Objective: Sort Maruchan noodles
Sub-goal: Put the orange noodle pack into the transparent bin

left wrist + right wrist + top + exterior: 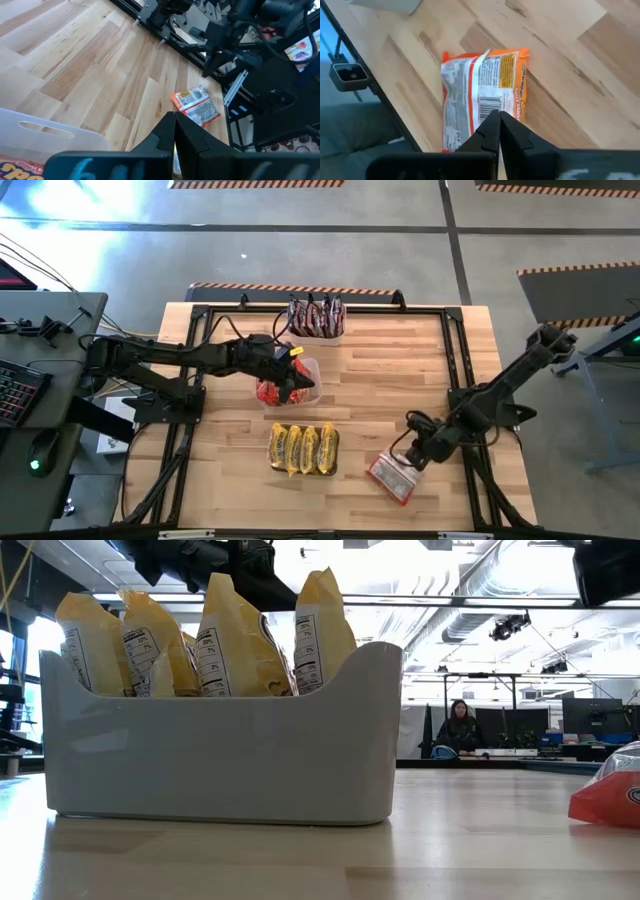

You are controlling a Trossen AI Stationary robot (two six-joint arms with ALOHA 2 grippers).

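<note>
One red-and-orange noodle packet [480, 97] lies flat on the table near its right front [392, 477], also in the low view [610, 795]. My right gripper [499, 119] is shut and hangs above the packet's near end [415, 453], clear of it. My left gripper [175, 119] is shut and empty above the clear tub of red packets [283, 387]. Yellow packets [225, 640] stand on edge in a second tub [303, 450]. Dark brown packets stand in a third [316, 317].
The three tubs stand in a line from the table's far edge to its near edge, left of centre. Bare wood [400, 370] lies between them and the right arm. A black frame rail [455, 380] runs along the table's edges. A person sits far behind the table [460, 725].
</note>
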